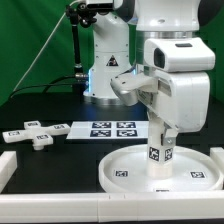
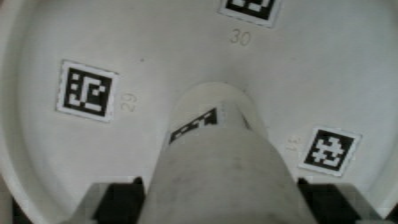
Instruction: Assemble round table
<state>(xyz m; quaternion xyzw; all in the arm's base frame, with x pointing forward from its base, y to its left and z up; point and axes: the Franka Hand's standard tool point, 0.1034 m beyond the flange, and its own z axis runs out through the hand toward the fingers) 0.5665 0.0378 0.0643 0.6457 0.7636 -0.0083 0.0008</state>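
Note:
The large round disc point(image 1: 118, 172) lies flat on the table at the front, its rim up. The short thick cylinder leg point(image 1: 160, 156) stands upright at the disc's middle, with tags on its side. My gripper point(image 1: 160, 136) comes down from above and is closing on the leg's upper part. In the wrist view the leg point(image 2: 222, 140) runs between my two black fingers point(image 2: 118, 200), which are closing on its sides, and the disc point(image 2: 107, 40) with its tags fills the background. The cross-shaped foot piece point(image 1: 38, 138) lies on the table at the exterior view's left, apart from the gripper.
The marker board point(image 1: 110, 128) lies flat behind the disc. White border rails stand at the front left point(image 1: 5, 170) and at the right edge point(image 1: 217, 160). The arm's base point(image 1: 105, 70) stands at the back, in front of a green curtain.

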